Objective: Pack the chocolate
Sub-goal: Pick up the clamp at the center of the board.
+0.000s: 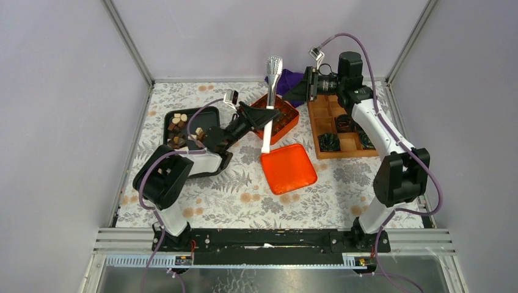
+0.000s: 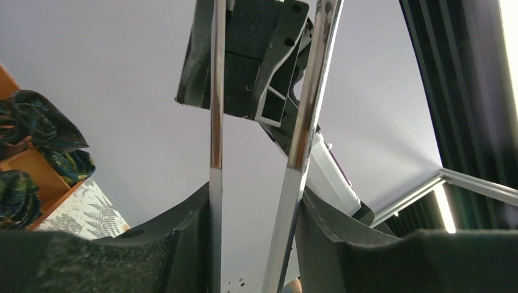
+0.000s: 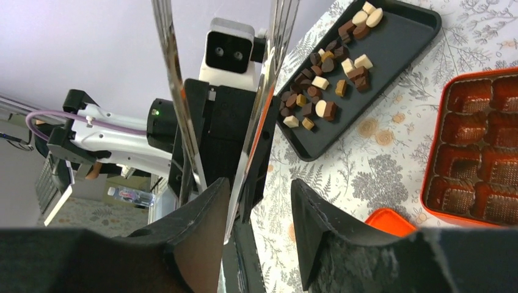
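Observation:
The chocolate (image 1: 178, 125), several small dark, light brown and cream pieces, lies on a black tray (image 1: 168, 116) at the left; it also shows in the right wrist view (image 3: 327, 79). My left gripper (image 1: 259, 116) is shut on silver tongs (image 1: 267, 131) and holds them upright over the orange box (image 1: 286, 122). In the left wrist view both tong arms (image 2: 303, 122) press against its fingers (image 2: 330, 232). My right gripper (image 1: 290, 91) is open beside the tongs' upper part. In its own view (image 3: 259, 195) one tong arm (image 3: 174, 91) runs past its left finger.
The orange box (image 3: 482, 146) holds brown cups in rows. Its orange lid (image 1: 288, 168) lies in front of it. A wooden compartment box (image 1: 342, 152) with dark crinkled wrappers (image 1: 330, 141) stands at the right. A purple cloth (image 1: 292, 78) lies at the back.

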`<state>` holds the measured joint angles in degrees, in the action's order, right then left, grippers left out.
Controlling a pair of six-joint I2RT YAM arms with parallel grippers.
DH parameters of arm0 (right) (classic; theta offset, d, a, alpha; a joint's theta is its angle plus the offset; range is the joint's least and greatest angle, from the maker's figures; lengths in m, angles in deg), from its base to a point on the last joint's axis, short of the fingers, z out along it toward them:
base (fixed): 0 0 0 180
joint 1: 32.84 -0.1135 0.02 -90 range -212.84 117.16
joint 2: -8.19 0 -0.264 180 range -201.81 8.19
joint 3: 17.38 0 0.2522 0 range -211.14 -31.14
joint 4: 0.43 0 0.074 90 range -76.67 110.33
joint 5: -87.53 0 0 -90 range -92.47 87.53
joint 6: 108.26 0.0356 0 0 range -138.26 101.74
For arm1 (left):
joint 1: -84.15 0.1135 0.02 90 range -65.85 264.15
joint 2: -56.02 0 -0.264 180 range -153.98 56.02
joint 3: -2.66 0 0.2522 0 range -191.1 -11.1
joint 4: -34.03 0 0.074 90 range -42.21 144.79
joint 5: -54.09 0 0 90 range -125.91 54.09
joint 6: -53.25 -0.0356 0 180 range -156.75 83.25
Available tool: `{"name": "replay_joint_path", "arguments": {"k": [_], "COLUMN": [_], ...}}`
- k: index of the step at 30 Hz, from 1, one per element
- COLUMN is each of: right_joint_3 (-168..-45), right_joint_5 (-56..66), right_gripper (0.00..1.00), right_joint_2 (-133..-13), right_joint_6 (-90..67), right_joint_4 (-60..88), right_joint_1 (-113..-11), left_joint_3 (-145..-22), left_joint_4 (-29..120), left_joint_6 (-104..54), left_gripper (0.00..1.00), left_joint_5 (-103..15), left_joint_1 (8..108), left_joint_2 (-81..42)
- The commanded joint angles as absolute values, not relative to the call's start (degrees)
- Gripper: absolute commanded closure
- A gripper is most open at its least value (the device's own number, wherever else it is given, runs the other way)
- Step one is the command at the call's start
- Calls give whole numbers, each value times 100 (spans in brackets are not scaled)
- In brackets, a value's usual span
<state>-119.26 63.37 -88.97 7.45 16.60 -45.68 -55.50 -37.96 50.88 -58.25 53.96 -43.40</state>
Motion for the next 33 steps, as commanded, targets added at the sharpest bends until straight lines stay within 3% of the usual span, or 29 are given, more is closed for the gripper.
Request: {"name": "replay_joint_path", "arguments": {"k": [1,5,11,16,20,24,27,33], "right_joint_3": [-11972,-11852,-12200,-12128,-11797,-11312,-11262,-11167], "right_joint_5": [6443,6448,5907,6011,6265,6430,6455,6319], "right_gripper": [50,50,51,52,71,87,92,94], "right_joint_2": [-8837,-8854,-8951,-8976,-9006,-9015,-8991,-9031], "right_joint_6": [1486,1824,1279,1632,2719,4396,4616,5048], "right_joint_4": [615,227,1133,725,-603,-2542,-2856,-3296], "right_joint_1": [-4763,-4951,-4998,-5007,-5007,-5007,-4999,-4963], "left_joint_3": [-5809,-5828,-5899,-5962,-6030,-5926,-5725,-5585], "left_joint_4": [-4379,-4379,-4379,-4379,-4379,-4372,-4353,-4383], "left_joint_6": [5140,5138,5099,5103,5148,4972,4805,4568], "left_gripper": [49,49,49,49,49,38,27,24], "left_joint_5": [-5988,-5947,-5955,-5955,-5923,-5560,-5215,-4892], "left_joint_1": [5260,5185,5070,5027,4997,4955,4946,4893], "left_joint_2": [-4410,-4455,-4457,-4477,-4540,-4455,-4272,-4156]}}
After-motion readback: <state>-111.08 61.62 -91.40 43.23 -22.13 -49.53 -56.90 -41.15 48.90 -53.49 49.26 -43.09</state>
